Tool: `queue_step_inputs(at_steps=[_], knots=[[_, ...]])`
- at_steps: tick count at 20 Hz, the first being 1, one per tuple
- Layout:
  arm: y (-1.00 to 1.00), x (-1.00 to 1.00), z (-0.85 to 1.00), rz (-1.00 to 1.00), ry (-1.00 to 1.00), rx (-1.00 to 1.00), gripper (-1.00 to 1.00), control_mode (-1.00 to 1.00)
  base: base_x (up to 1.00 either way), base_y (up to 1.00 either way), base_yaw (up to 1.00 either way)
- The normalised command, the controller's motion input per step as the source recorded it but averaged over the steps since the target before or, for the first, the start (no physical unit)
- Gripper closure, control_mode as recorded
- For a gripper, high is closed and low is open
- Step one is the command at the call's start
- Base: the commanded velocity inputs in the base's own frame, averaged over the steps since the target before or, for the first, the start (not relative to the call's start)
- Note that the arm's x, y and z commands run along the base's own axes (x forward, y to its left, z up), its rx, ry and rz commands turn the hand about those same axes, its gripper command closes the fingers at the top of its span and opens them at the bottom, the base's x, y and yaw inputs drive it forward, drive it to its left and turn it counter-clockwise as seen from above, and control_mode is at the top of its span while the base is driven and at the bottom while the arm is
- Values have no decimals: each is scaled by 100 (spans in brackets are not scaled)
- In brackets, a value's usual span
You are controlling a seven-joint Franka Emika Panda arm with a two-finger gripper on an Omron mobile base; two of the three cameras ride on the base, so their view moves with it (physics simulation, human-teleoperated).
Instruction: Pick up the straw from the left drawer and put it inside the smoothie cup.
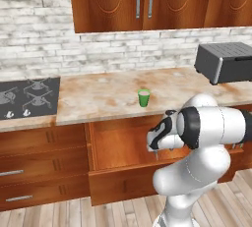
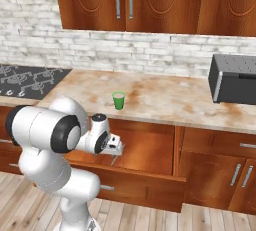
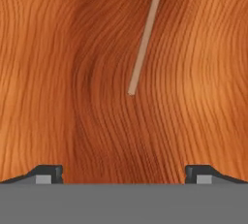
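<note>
Arm hid much of left drawer (image 1: 106, 145); straw (image 3: 144, 41) lay flat inside, untouched. Gripper (image 3: 123, 172) above it, jaws wide apart. Smoothie cup (image 1: 143, 98) on counter (image 1: 98, 98) behind drawer.

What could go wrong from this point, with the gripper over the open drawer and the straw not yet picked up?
1. The straw lies flat on the floor of the left drawer, ahead of the open gripper rather than between its fingertips; closing now would likely miss it.
2. It is thin and flush with the wood, so the fingers may scrape the floor or push it aside.
3. The smoothie cup is small and narrow-mouthed; a tilted straw could miss it or tip it.
</note>
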Motion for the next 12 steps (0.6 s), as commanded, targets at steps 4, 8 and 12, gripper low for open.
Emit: queue_step_inputs(at_steps=[4,8,12], knots=[[0,44,0,-1,-2,0,-100,-100,0,0,0],[0,45,-3,-4,0,0,-100,-100,0,0,0],[-1,45,-14,-6,0,0,-100,-100,0,0,0]])
